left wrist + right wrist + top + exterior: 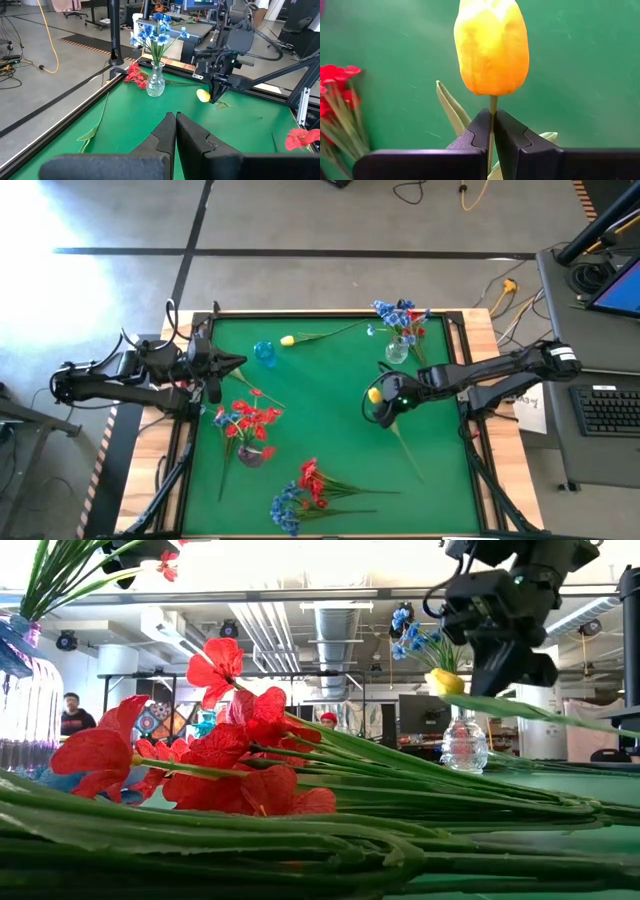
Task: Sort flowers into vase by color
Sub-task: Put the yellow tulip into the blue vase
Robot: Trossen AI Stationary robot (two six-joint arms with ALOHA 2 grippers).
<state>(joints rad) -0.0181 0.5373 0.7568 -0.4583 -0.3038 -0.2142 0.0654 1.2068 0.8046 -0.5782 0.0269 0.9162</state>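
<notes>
Over the green bench (pixel 330 405), the right gripper (pixel 381 402) pinches a yellow tulip (pixel 491 46) just below its bloom; light, floppy stem. Left gripper (pixel 222 368) closed, empty.

No text, label, brand, number or sign can be read in any view. A white paper sheet (pixel 530 408) beside the tabletop (pixel 330 430) carries dark marks too small to make out, and the screens and wall pieces in the room behind are too blurred to read.
</notes>
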